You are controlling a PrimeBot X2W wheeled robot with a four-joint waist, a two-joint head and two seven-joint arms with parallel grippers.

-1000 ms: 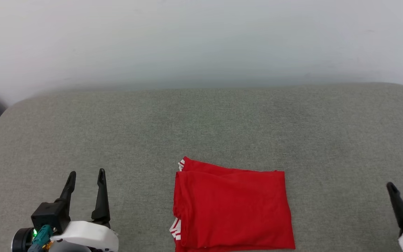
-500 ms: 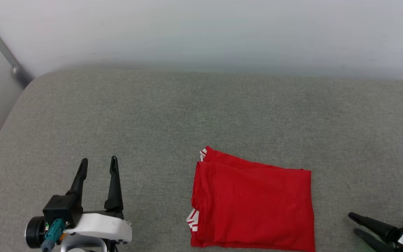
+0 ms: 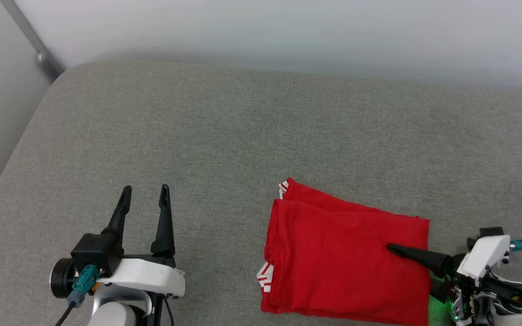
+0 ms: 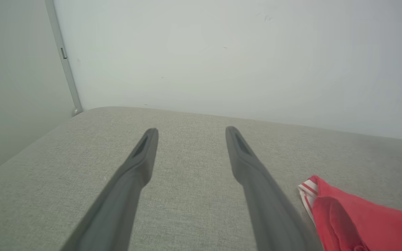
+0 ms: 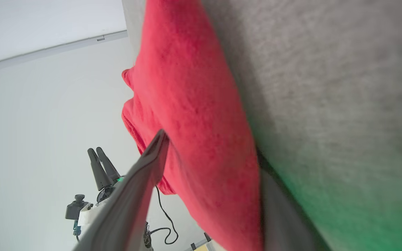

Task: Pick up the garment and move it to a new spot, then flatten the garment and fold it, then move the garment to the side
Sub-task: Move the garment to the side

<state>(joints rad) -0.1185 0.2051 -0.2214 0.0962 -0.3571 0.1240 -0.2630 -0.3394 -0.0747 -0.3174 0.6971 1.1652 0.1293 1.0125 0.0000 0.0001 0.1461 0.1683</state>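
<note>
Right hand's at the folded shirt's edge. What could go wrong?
1. The right hand straddles only the right edge of the folded red jersey garment; closing may catch some layers and open the fold.
2. The left hand hangs open over the grey fabric cushion, away from the garment, so its far side may droop.

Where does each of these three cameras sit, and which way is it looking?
Head: on the robot's head, looking down on the grey cushion and folded red jersey; left gripper and right gripper show.
Left wrist: looks along its open fingers across the cushion toward the white wall.
Right wrist: rolled sideways, its fingers straddle the jersey's edge.
Shared: all see the jersey.
</note>
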